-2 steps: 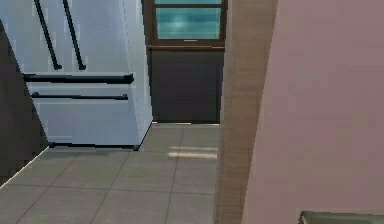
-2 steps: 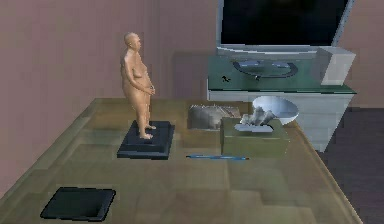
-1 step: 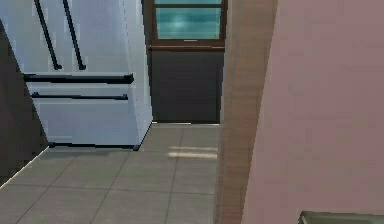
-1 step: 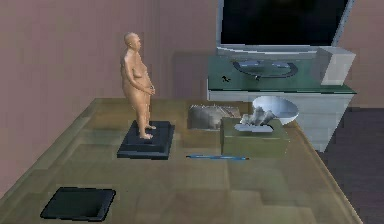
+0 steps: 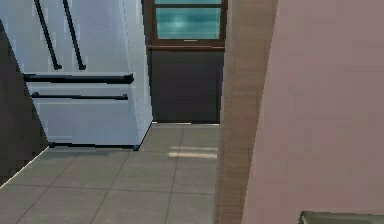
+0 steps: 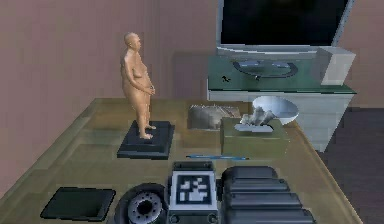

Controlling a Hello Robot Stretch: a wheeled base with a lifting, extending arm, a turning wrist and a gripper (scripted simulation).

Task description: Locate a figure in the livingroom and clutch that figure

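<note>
Tan standing figure [image 6: 138,85], upright on a dark base on a wooden desk [image 6: 95,135].

The end effector [image 6: 145,207] sits below the figure in the arm side view; I cannot tell whether it holds anything. The figure is tall, so a clumsy reach would likely topple it toward the tissue box [image 6: 255,143] to its right. The forward view shows a fridge [image 5: 85,70] and a door [image 5: 185,75].

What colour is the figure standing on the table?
The figure is orange-tan, on a black square base; best seen in the arm side view.
</note>
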